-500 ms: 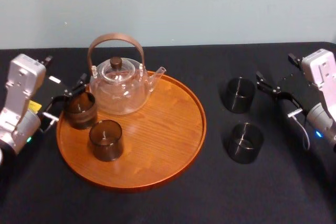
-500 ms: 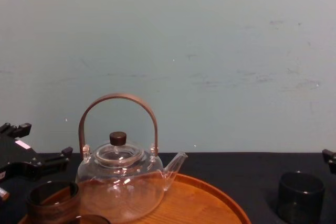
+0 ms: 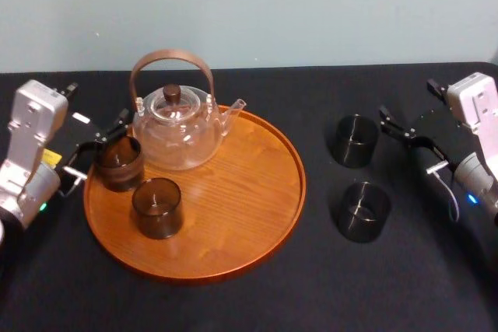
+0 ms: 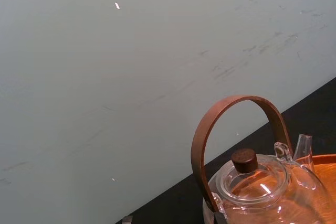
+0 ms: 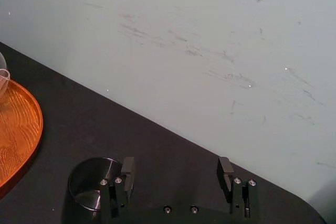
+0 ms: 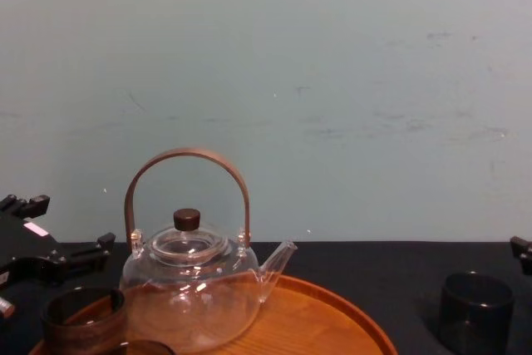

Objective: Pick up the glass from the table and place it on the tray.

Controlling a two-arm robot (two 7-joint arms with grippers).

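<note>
Nearest on the tray (image 3: pixel 241 192) stands a smoky tumbler (image 3: pixel 157 207), clear of both grippers; level with it on the black table (image 3: pixel 233 305), on the right gripper's side, stands a second tumbler (image 3: pixel 363 211), also clear.

Left gripper (image 3: pixel 105 145): positioned at the tray's left rim, fingers spread apart, gripping nothing. The glass (image 3: pixel 118 162) stands upright on the tray just inside the rim, below the right-hand finger and not between the two; whether either finger touches it cannot be told. In the chest view the glass sits below and just forward of the black fingers.

Right gripper (image 5: pixel 176 166): held low over the table well right of the tray, fingers wide apart, the gap between them empty. A third tumbler (image 5: pixel 92 182) stands on the table just outside one finger, on the tray side, its rim partly hidden behind that finger; it is not between the fingers.

Beyond the glass, a clear glass teapot (image 3: pixel 177 126) with an arched brown handle sits on the tray's far left portion, close beside the left gripper's right-hand finger; a pale wall (image 3: pixel 311 5) closes the scene.
</note>
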